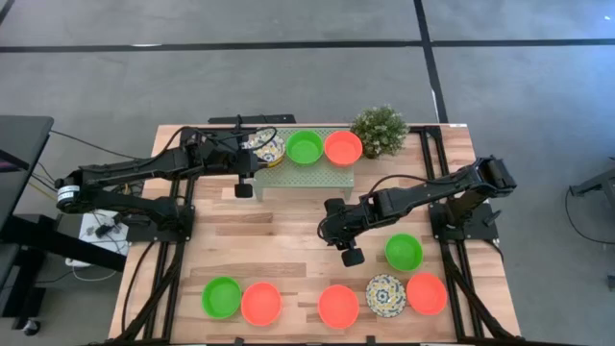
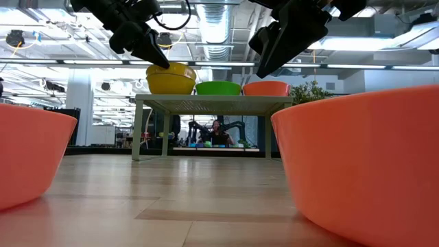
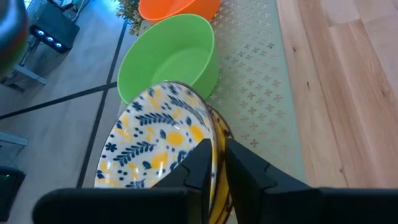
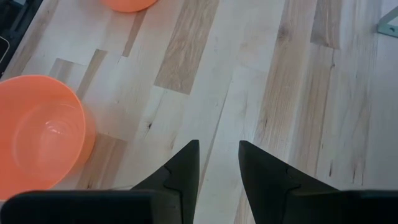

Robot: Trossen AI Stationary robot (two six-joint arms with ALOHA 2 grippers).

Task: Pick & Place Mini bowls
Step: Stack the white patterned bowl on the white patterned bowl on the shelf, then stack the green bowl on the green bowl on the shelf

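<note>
I log the left gripper point(image 3: 214, 168) at the far edge of the bench point(image 1: 279, 240), over the raised green perforated shelf point(image 1: 307, 175); its fingers stand narrow on either side of the rim of the patterned bowl point(image 3: 158, 140), which sits on the shelf's left end, and I cannot tell whether they press it. Beside that bowl on the shelf: a green bowl point(image 1: 305, 147), then a red-orange bowl point(image 1: 343, 148), with a small potted plant point(image 1: 380, 130) just past them. The right gripper point(image 4: 219, 165) hangs mid-bench, fingers parted and holding nothing, above bare wood. Near row, left to right: green bowl point(image 1: 222, 297), red-orange bowl point(image 1: 260, 304), red-orange bowl point(image 1: 338, 306), second patterned bowl point(image 1: 385, 294), red-orange bowl point(image 1: 426, 293). One more green bowl point(image 1: 404, 252) sits just behind that pair.
</note>
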